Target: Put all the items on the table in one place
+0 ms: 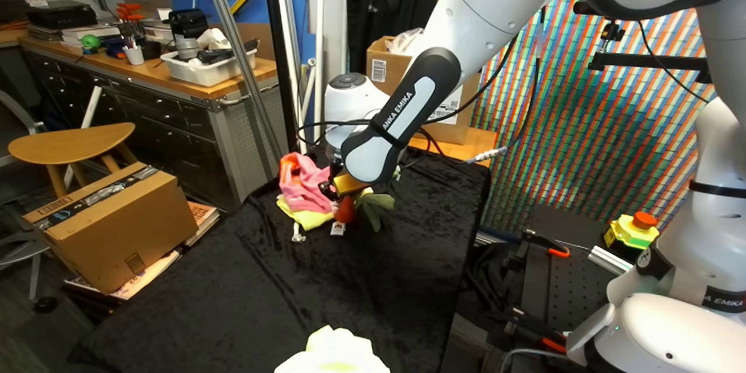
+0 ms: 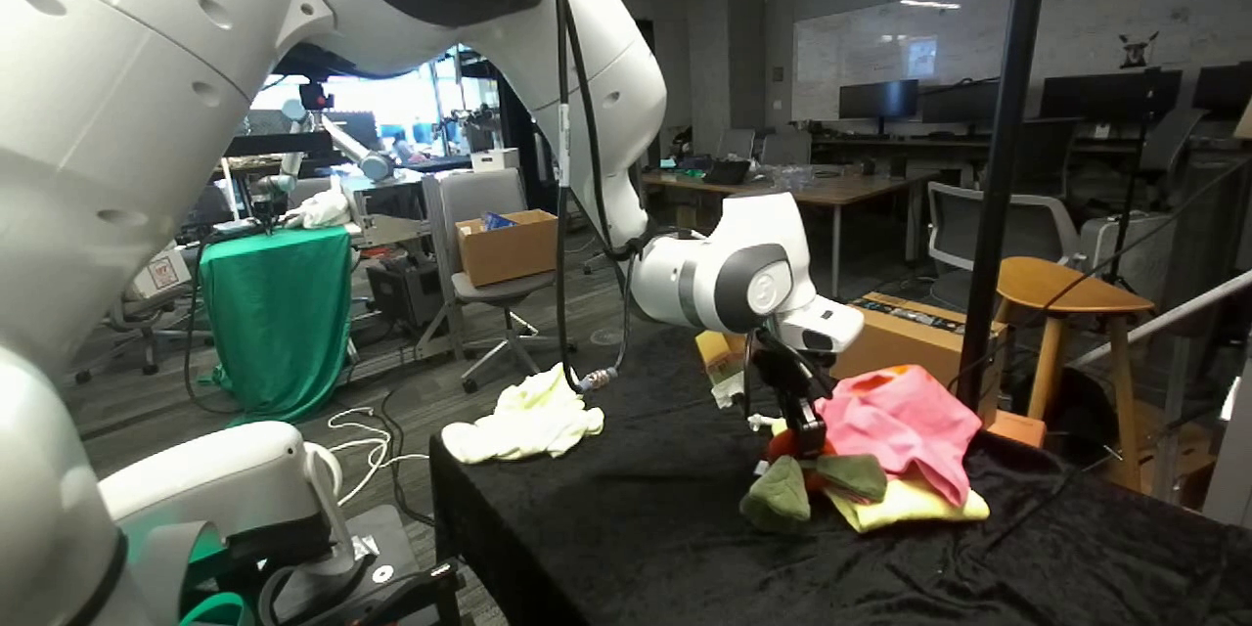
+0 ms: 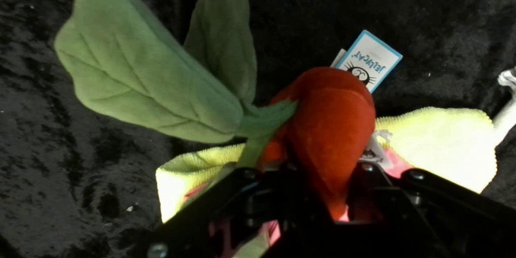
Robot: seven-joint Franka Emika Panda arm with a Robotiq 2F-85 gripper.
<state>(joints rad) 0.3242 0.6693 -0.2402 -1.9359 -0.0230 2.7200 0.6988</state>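
At the far left of an exterior view I see a green cloth (image 2: 279,323) draped over something away from the table (image 2: 646,538). Next along, the cream-white cloth (image 2: 528,419) lies crumpled at the left end of that table, on its wrinkled black covering, well apart from the other items. Toward the middle, a small end of the white rope (image 3: 506,124) shows just left of my fingers (image 2: 808,430). They point down and pinch the red-orange toy (image 3: 330,117): in my wrist view its tapered end sits between them. In that same view its green leaves (image 3: 149,72) fan out to the left, and a white tag (image 3: 373,58) edged in blue, printed Jellycat, pokes out on the right. I can't tell whether the red body bears on the table. Just right of my fingers, the pink cloth (image 2: 900,425) is heaped on the yellow cloth (image 2: 910,509), whose edges show beneath. From here the toy overlaps that heap, though I can't judge whether they touch. Farther right, beyond the table, I have a cardboard box (image 2: 910,344) and, beside it, a wooden stool (image 2: 1061,284).
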